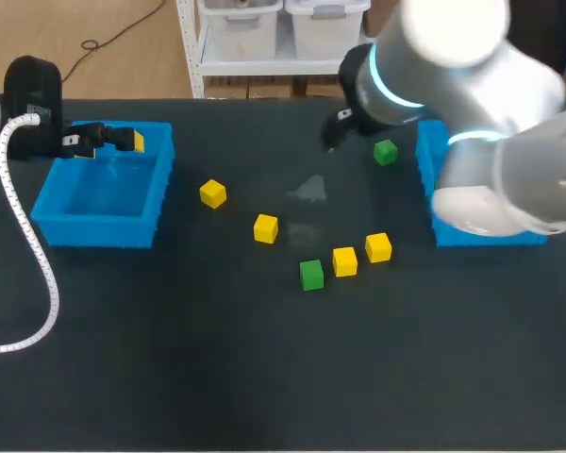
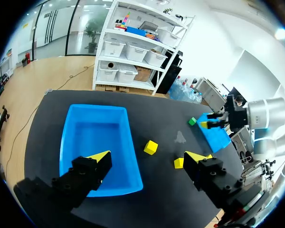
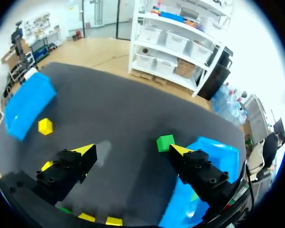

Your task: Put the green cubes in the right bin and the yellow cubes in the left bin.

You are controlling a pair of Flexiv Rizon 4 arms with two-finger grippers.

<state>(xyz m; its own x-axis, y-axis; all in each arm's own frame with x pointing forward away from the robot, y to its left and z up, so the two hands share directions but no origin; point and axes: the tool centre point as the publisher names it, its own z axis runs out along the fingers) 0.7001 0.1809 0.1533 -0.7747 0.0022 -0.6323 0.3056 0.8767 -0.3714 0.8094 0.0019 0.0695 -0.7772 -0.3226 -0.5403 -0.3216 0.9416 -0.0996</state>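
Note:
Two green cubes are on the table: one (image 1: 385, 152) (image 3: 165, 142) just outside the right bin (image 1: 432, 160) (image 3: 213, 154), one (image 1: 310, 275) near the middle. Several yellow cubes lie between the bins, among them one (image 1: 212, 193) (image 2: 151, 147) nearest the left bin (image 1: 104, 198) (image 2: 99, 137). My right gripper (image 1: 336, 132) (image 3: 132, 152) hangs open above the table, with the green cube by the bin ahead of its fingers and nothing held. My left gripper (image 1: 113, 140) (image 2: 147, 160) is open over the left bin's far edge, holding nothing.
My right arm's bulky body (image 1: 481, 113) covers most of the right bin in the head view. A white cable (image 1: 33, 283) loops over the table's left side. The table's front half is bare dark mat.

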